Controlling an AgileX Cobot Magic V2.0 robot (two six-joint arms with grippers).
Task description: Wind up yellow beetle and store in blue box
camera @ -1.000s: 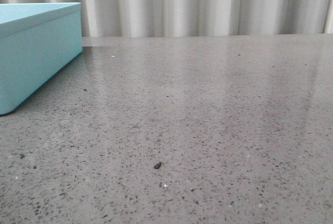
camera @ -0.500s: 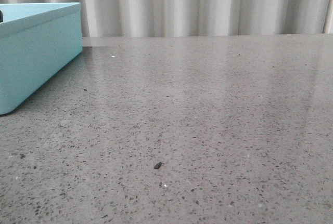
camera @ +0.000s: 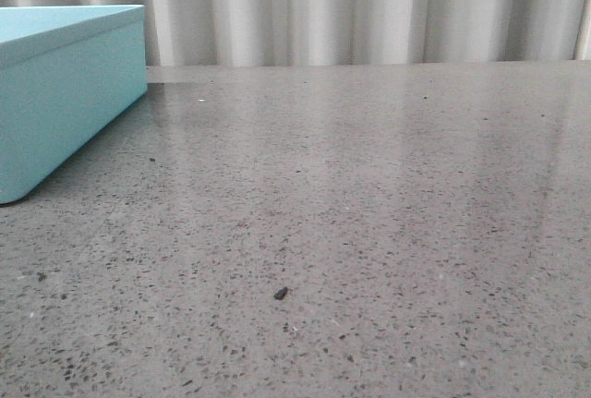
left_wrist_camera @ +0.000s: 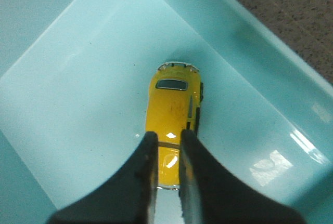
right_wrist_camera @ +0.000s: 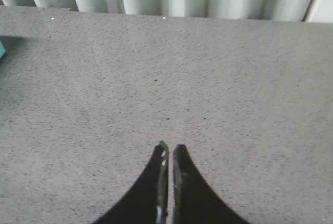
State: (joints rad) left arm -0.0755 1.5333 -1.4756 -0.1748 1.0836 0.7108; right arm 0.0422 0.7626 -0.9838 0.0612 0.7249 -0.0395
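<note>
- While the yellow beetle (left_wrist_camera: 174,117) lies inside the blue box (left_wrist_camera: 67,94), my left gripper (left_wrist_camera: 167,177) hangs directly above its near end, fingers straddling that end with a narrow gap; I cannot tell whether they pinch the car or have let go.
- Its long axis runs straight away from the gripper, in line with the fingers, rear-window end farthest.
- My left arm is clearly the nearer one; I judge the next move is simply a clean release and lift straight out of the box.
- My right gripper (right_wrist_camera: 167,182) hovers over bare grey worktop (right_wrist_camera: 234,94), fingers pressed together, empty.
- Count: one beetle, one box (camera: 65,93), two grippers.
</note>
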